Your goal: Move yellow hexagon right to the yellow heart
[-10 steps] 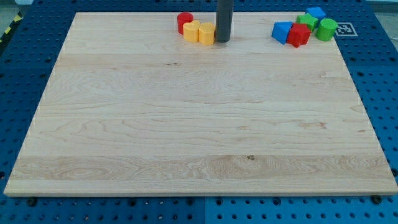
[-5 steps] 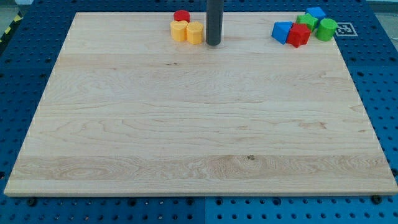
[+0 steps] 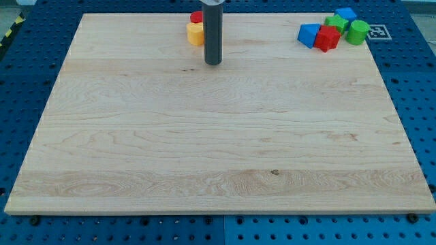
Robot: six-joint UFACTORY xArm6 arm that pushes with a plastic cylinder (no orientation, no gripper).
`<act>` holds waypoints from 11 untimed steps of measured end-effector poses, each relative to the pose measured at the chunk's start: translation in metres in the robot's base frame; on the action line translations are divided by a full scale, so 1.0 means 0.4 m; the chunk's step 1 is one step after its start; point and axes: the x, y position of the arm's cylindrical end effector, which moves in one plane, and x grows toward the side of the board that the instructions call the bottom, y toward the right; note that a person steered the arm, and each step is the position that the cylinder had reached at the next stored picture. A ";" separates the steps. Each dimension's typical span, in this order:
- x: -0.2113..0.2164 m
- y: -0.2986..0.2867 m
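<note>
Yellow block [image 3: 195,33], shape unclear, half hidden behind the rod.

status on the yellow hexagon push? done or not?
Can't confirm done. One yellow block shows at the view's top, a red block behind it; my rod covers whatever sits to its right. My tip stands just below-right, touching neither. Left: check both yellows sit side by side.

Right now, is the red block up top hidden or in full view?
Partly hidden: my tip sits lower, but the rod covers the red block, beside a yellow block.
</note>
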 end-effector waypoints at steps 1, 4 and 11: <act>-0.042 0.000; -0.088 0.000; 0.325 0.228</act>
